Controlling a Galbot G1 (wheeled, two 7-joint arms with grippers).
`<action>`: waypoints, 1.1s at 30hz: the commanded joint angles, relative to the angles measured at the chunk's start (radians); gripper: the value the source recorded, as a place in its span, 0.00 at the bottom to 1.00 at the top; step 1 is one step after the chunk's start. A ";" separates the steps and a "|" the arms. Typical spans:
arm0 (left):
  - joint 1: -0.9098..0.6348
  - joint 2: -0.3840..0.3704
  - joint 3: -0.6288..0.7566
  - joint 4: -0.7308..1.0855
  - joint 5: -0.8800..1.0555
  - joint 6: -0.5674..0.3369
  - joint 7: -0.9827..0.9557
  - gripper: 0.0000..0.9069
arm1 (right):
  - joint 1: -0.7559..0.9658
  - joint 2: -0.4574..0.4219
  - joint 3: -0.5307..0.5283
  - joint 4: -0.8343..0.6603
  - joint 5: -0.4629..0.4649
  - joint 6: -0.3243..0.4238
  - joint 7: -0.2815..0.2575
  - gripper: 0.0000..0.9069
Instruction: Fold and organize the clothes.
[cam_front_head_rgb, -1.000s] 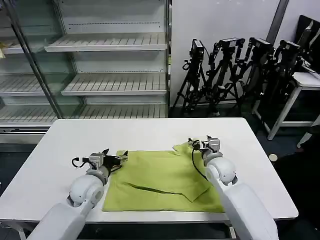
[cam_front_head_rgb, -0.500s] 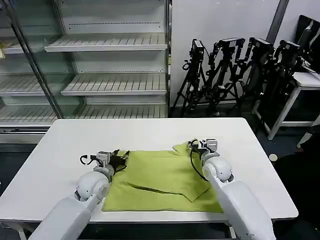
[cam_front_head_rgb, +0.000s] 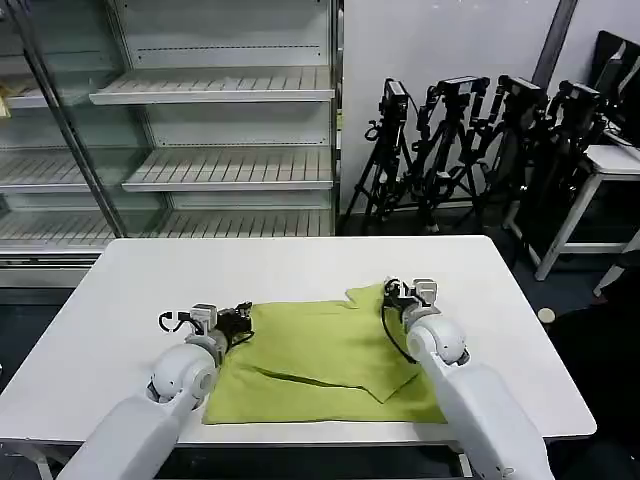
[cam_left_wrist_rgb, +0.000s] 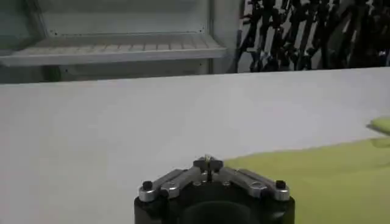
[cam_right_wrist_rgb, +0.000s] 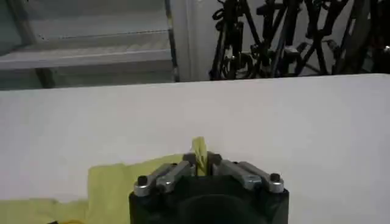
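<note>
Right gripper (cam_right_wrist_rgb: 201, 159) pinched on T-shirt (cam_front_head_rgb: 330, 360) far corner; left gripper (cam_left_wrist_rgb: 208, 162) closed at opposite corner, seemingly gripping cloth; long axis between them.

A lab or test studio: bare retail shelving (cam_front_head_rgb: 215, 95) at 11 o'clock, camera tripods (cam_front_head_rgb: 470, 150) clustered at 1 o'clock behind a white table (cam_front_head_rgb: 300, 265).
</note>
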 joint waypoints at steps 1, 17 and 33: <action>0.014 0.009 -0.030 -0.054 -0.028 0.001 0.001 0.02 | -0.008 -0.007 0.008 0.074 0.009 0.033 -0.012 0.00; 0.145 0.064 -0.126 -0.239 -0.019 0.001 0.018 0.02 | -0.170 -0.087 0.108 0.340 0.004 0.047 -0.049 0.00; 0.442 0.121 -0.234 -0.453 0.121 -0.031 0.082 0.02 | -0.501 -0.177 0.248 0.573 -0.021 0.060 -0.086 0.00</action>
